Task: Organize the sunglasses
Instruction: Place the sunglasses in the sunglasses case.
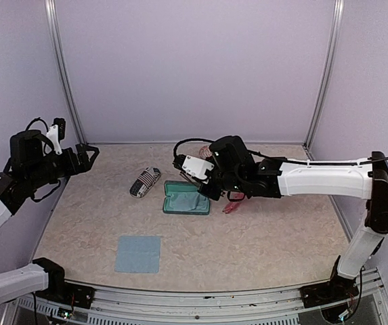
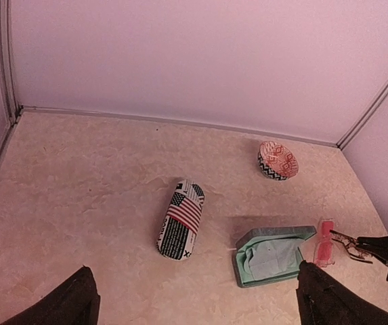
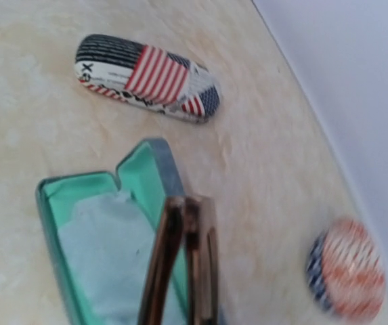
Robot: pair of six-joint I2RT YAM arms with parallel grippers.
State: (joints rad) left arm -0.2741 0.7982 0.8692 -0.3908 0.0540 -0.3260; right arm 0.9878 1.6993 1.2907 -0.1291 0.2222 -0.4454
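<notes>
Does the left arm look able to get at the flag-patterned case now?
Probably yes: the flag-patterned case lies alone, nothing between it and the open left gripper; the right gripper holds the brown sunglasses farther right, over the teal case.

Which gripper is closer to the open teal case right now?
Right. The right gripper hangs at the teal case's right end, shut on the brown sunglasses. The left gripper is open and far off, raised near the table's left edge.
</notes>
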